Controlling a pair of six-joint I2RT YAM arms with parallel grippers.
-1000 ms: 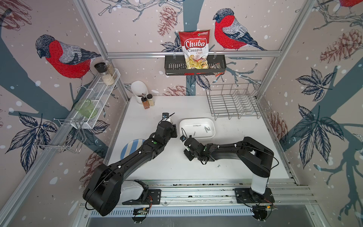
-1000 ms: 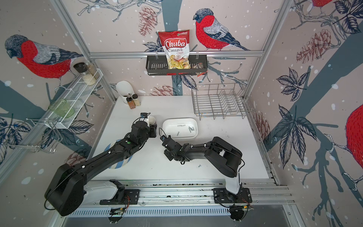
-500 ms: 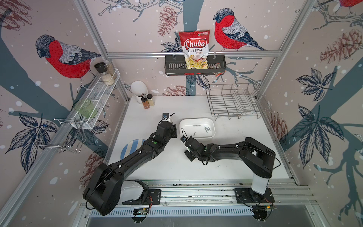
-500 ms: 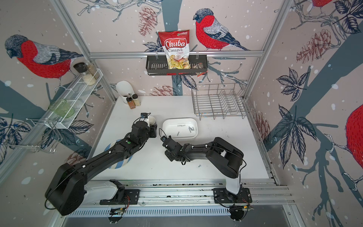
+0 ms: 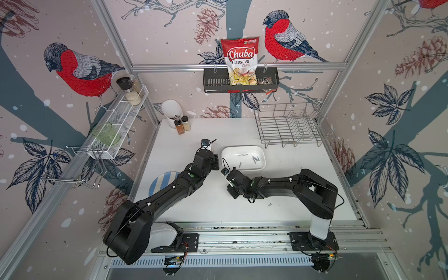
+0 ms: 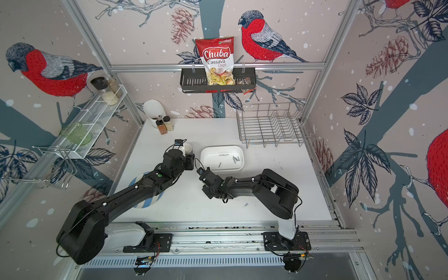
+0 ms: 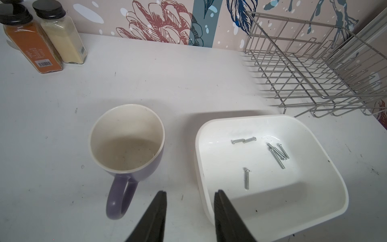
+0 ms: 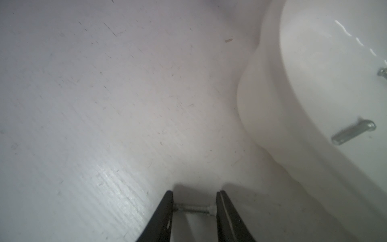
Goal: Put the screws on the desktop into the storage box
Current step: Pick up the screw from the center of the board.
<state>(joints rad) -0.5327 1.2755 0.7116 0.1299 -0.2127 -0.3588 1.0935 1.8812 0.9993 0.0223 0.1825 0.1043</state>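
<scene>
The white storage box (image 5: 242,147) (image 6: 221,147) stands mid-desktop (image 5: 291,164) with several screws (image 7: 278,154) lying in it. My right gripper (image 8: 194,192) (image 5: 227,177) is low over the table just in front of the box's near left corner (image 8: 261,104). It is shut on a screw (image 8: 193,208) that spans lengthwise between its fingers. One loose screw (image 5: 269,204) (image 6: 246,204) lies on the desktop by the right forearm. My left gripper (image 7: 190,192) (image 5: 215,161) hovers open and empty between the purple mug (image 7: 125,136) and the box rim (image 7: 200,167).
Two spice bottles (image 7: 41,42) and a white holder (image 5: 171,110) stand at the back left. A wire dish rack (image 5: 291,126) fills the back right. A blue-striped plate (image 5: 161,180) lies partly under the left arm.
The right gripper's fingers have drawn together onto the screw, and the right arm has shifted only slightly. The left arm has not moved.
</scene>
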